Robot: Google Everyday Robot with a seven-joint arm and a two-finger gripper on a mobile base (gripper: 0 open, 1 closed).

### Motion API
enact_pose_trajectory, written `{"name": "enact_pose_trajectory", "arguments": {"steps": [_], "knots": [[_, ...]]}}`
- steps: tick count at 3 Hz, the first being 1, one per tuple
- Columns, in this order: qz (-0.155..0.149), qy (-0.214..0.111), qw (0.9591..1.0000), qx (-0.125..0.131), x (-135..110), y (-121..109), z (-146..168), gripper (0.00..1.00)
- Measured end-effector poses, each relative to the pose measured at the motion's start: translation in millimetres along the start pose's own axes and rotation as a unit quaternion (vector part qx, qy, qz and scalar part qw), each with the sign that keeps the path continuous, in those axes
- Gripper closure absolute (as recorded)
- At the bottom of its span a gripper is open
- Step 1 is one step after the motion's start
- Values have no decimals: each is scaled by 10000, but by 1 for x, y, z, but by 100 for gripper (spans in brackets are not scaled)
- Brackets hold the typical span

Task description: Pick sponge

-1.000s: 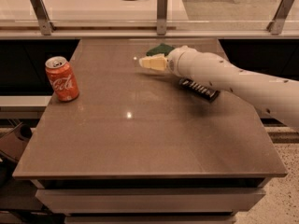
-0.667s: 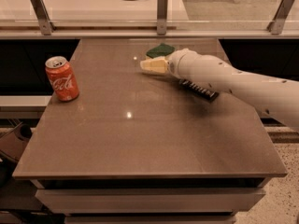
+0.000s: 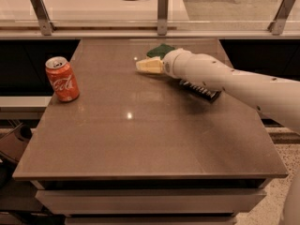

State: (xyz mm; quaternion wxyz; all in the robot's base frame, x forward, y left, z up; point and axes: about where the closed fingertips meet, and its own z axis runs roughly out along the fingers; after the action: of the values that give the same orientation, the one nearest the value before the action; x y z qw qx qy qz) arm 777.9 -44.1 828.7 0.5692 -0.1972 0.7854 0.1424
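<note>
The sponge [image 3: 159, 50] lies on the far middle of the table, showing its dark green top. Its near side is hidden behind my gripper. My gripper [image 3: 149, 65], with pale yellow pads, reaches in from the right on a white arm [image 3: 220, 76]. It sits just in front of the sponge, close above the table top. I cannot tell whether it touches the sponge.
A red cola can [image 3: 62, 78] stands upright near the table's left edge. A flat black snack bar wrapper [image 3: 202, 91] lies under the arm at the right. The brown table [image 3: 140, 144] ends at a railing with metal posts at the back.
My gripper has shifted slightly down and to the left in front of the sponge. The sponge, the can and the wrapper have not moved.
</note>
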Motion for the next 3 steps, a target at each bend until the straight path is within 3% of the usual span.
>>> {"name": "enact_pose_trajectory", "arguments": {"steps": [1, 3], "knots": [[-19, 44, 9999, -96, 2, 7, 9, 0], [-22, 41, 9999, -115, 1, 10, 10, 41]]}}
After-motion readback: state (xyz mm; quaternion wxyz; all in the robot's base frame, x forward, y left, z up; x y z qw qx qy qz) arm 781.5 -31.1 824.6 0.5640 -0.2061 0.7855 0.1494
